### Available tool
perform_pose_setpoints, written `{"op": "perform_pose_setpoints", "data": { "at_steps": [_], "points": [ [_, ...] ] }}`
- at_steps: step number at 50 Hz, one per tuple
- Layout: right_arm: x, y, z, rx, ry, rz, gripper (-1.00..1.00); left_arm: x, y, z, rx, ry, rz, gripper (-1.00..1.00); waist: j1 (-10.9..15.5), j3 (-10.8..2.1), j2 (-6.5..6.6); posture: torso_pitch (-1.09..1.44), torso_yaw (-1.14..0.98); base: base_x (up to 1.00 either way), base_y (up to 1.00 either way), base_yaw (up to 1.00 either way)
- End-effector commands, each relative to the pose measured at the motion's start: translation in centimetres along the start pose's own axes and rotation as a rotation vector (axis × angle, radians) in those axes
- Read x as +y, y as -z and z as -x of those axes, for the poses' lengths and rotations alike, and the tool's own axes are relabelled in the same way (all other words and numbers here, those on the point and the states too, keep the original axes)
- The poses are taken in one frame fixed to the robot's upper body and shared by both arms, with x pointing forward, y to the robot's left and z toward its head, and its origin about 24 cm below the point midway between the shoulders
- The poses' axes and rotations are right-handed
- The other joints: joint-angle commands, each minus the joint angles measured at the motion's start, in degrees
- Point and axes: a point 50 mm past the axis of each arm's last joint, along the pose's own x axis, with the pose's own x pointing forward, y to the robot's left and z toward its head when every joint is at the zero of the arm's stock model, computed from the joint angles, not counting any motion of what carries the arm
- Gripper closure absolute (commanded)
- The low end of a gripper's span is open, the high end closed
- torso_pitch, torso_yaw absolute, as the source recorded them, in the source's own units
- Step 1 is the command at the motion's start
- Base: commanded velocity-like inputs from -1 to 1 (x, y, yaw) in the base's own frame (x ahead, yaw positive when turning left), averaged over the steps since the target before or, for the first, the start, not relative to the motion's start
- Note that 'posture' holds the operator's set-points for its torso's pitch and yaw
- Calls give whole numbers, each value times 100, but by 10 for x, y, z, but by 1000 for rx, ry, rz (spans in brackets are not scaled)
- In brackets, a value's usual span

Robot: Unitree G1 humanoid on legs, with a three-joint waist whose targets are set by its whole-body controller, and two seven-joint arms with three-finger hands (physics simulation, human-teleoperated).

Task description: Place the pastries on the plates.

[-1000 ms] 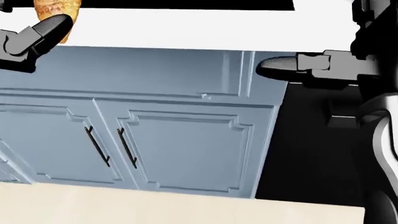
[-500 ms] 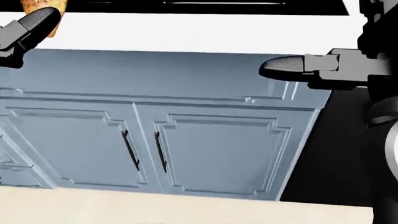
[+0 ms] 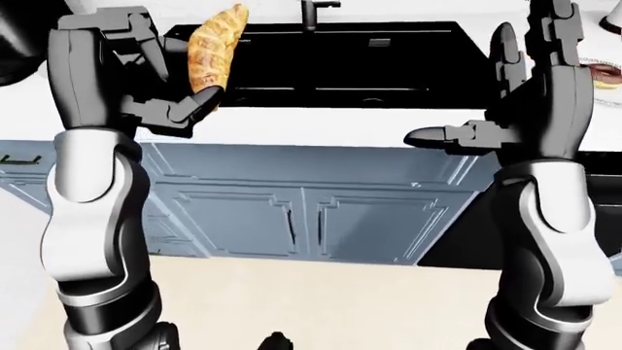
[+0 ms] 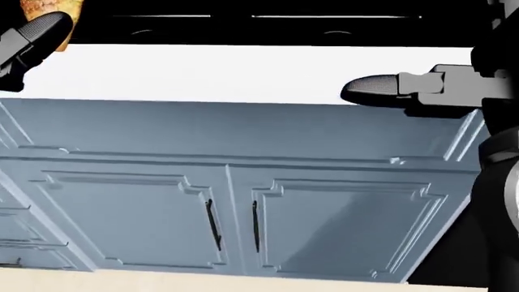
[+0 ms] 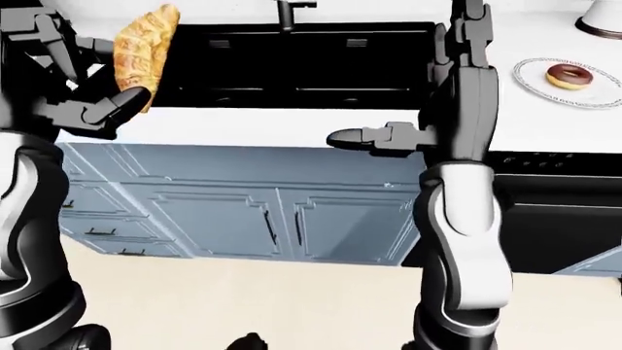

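Croissant (image 3: 215,48) is sitting pinched in left hand (image 3: 146,80) fingers, prob light & flaky, so gentle lower-end grip; right hand (image 5: 457,87) is hanging open w/ nothing between its fingers

A golden, flaky croissant (image 3: 216,45) stands nearly upright, raised over the near edge of the white counter, its lower tip pinched in the left hand (image 3: 160,87) and its upper tip leaning slightly to the right. At the right of the right-eye view, a brown glazed doughnut (image 5: 568,76) lies flat in the middle of a white plate (image 5: 533,82) resting on the counter, well apart from the croissant.
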Motion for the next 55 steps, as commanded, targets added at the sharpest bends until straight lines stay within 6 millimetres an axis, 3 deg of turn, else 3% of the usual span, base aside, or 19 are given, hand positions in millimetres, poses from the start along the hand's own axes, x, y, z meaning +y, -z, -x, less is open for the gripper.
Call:
{"op": "perform_pose_setpoints", "data": {
  "at_steps": [1, 2, 4, 5, 6, 8, 12, 15, 20, 24, 27, 29, 36, 43, 45, 46, 50, 54, 55],
  "points": [
    [2, -12, -1, -67, -5, -18, -100, 6, -15, -1, -77, -30, -9, 100, 13, -107, 5, 33, 0, 33, 46, 0],
    [2, -12, -2, -70, -4, -13, -100, 6, -16, -1, -79, -31, -8, 100, -2, -118, 145, 33, 0, 16, 45, 0],
    [4, -14, -2, -80, -15, -5, -100, 7, -15, -1, -78, -33, -10, 100, 55, -517, 772, 33, 0, 0, 25, 0],
    [5, -15, -2, -83, -17, -10, -100, 7, -15, 0, -78, -34, -10, 100, 52, -275, 532, 33, 0, 0, 25, 0],
    [5, -16, -2, -88, -19, 16, -100, 7, -15, 0, -78, -33, -9, 100, 145, -239, 515, 33, 0, 0, 26, 0],
    [4, -15, -2, -87, -16, 1, -100, 7, -14, 0, -76, -34, -10, 100, 176, -296, 387, 33, 0, 0, 45, 0],
    [3, -17, -4, -98, -9, -7, -100, 7, -16, -1, -79, -32, -6, 100, 293, -117, -114, 33, 0, 0, 62, 0],
    [2, -19, -4, -105, -4, -14, -100, 7, -17, -1, -81, -32, -7, 100, 341, -154, -486, 33, 0, 0, 63, 0],
    [1, -17, -2, -102, 2, -22, -100, 7, -20, 1, -83, -28, -11, 100, 206, -294, -416, 33, 0, 0, 63, 0],
    [1, -15, -3, -103, -4, -16, -100, 8, -20, 2, -82, -31, -17, 100, 159, -199, -218, 33, 0, 0, 63, 0],
    [3, -13, -3, -99, -12, -20, -100, 8, -20, 0, -83, -30, -17, 100, 94, -170, 91, 33, 0, 0, 63, 0],
    [3, -16, -3, -103, -13, -21, -100, 7, -20, -1, -85, -28, -15, 100, 61, -301, 617, 33, 0, 0, 62, 0],
    [3, -15, -2, -104, -17, -14, -100, 8, -18, 1, -79, -28, -13, 100, 138, -227, 89, 33, 0, 0, 62, 0],
    [2, -15, -2, -98, -19, -12, -100, 7, -14, 2, -67, -27, -19, 100, 138, -198, -182, 33, 0, 0, 64, 0],
    [2, -15, -2, -100, -21, -12, -100, 7, -15, 2, -69, -26, -20, 100, 127, -259, -449, 33, 0, 0, 88, 0],
    [2, -15, -2, -100, -21, -10, -100, 6, -16, 1, -71, -26, -17, 100, 116, -220, -331, 33, 0, 0, 89, 0],
    [1, -16, -2, -107, -19, -21, -100, 6, -16, 1, -74, -23, -16, 100, 169, -297, -404, 33, 0, 0, 88, 0],
    [-1, -11, -5, -105, -13, -27, -100, 4, -11, -3, -70, -21, -20, 100, 112, -114, -67, 33, 0, 0, 82, 0],
    [-1, -5, -4, -94, -16, -24, -100, 6, -9, -4, -71, -30, -15, 100, 62, -136, 164, 33, 0, 1, 66, 0]
  ]
}}
